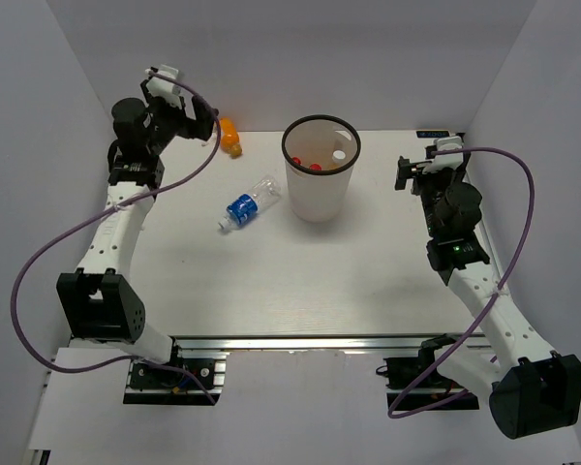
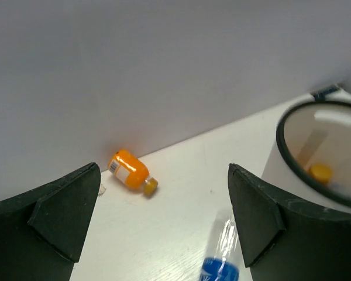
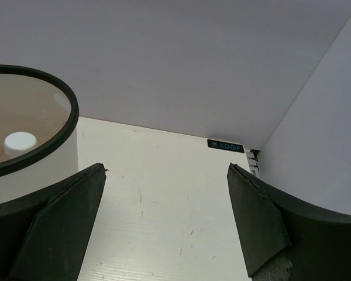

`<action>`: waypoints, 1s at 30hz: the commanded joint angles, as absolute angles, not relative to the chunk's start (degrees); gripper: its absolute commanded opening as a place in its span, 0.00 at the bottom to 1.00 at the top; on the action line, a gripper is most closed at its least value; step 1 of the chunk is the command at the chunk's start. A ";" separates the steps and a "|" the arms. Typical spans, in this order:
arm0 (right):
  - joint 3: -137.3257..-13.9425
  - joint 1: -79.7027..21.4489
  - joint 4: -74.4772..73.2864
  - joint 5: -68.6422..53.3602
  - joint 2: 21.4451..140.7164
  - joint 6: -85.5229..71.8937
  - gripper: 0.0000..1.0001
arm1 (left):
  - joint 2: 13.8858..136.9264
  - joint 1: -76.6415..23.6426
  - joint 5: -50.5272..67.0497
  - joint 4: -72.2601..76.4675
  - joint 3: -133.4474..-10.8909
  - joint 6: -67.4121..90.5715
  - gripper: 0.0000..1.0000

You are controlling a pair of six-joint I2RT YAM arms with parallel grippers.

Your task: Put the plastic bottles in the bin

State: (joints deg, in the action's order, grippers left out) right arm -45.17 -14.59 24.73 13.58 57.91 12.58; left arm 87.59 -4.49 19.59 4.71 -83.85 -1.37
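A white bin (image 1: 319, 199) with a black rim stands at the back middle of the table, with red caps and a white cap showing inside. A clear bottle with a blue label (image 1: 247, 204) lies on its side left of the bin. A stubby orange bottle (image 1: 230, 137) lies by the back wall. My left gripper (image 1: 205, 117) is open and raised at the far left, just left of the orange bottle (image 2: 129, 170). Between its fingers I see bare table, and the blue-label bottle (image 2: 223, 257) low down. My right gripper (image 1: 404, 172) is open, right of the bin (image 3: 35, 170).
White walls close in the table at the back and on both sides. A small black label (image 3: 225, 146) sits at the back right corner. Purple cables (image 1: 58, 242) loop from both arms.
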 commanded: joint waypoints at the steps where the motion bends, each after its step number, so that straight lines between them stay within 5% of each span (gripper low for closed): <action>1: -48.16 -14.24 24.70 10.99 58.01 11.51 0.89 | 90.15 -3.27 40.23 -4.72 -82.61 -8.94 0.98; 6: -50.09 -14.33 22.60 11.16 59.32 11.95 0.89 | 100.62 -2.99 49.28 -22.72 -89.11 -26.08 0.98; 14: -50.71 -14.24 21.36 12.92 61.34 12.22 0.89 | 115.82 -3.43 51.77 -32.25 -100.28 -30.40 0.98; 30: -50.98 -14.33 20.57 13.18 62.14 13.62 0.89 | 129.98 -11.95 34.20 -30.23 -107.84 -23.29 0.98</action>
State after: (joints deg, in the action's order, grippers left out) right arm -48.69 -14.59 19.38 12.25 63.24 12.67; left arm 129.95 -11.94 38.92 -29.91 -105.78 -24.51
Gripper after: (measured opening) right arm 0.895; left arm 0.982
